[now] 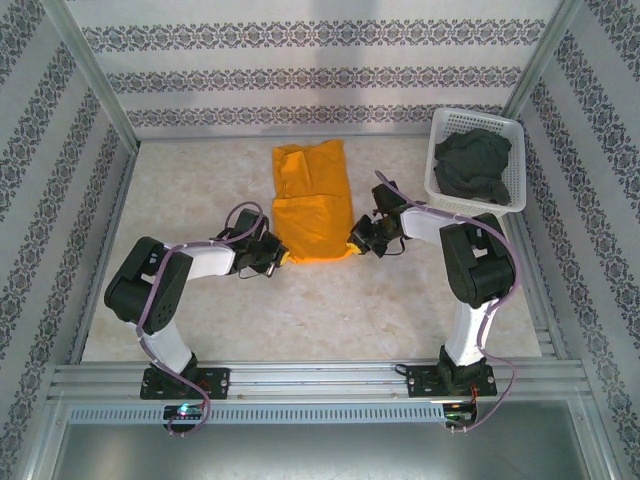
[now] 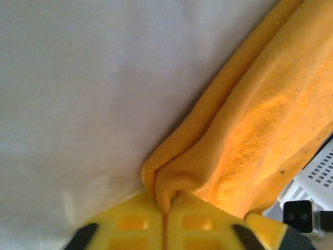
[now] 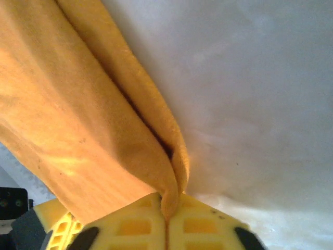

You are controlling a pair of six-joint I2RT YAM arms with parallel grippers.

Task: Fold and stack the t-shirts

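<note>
The orange-yellow t-shirt (image 1: pixel 310 200) lies in the middle of the table, its near half doubled over. My left gripper (image 1: pixel 282 255) is shut on the shirt's near left corner; in the left wrist view the cloth (image 2: pixel 250 130) bunches between the yellow fingers (image 2: pixel 130 224). My right gripper (image 1: pixel 354 239) is shut on the near right corner, and the right wrist view shows the fabric edge (image 3: pixel 104 120) pinched between the fingers (image 3: pixel 208 226). The charcoal grey t-shirt (image 1: pixel 472 165) lies crumpled in the white basket (image 1: pixel 437 187) at the back right.
The pale marble tabletop (image 1: pixel 200 180) is bounded by a metal frame and patterned walls. The basket stands against the right wall, just behind the right arm (image 1: pixel 475 260). A corner of the white lattice basket (image 2: pixel 315 177) shows in the left wrist view.
</note>
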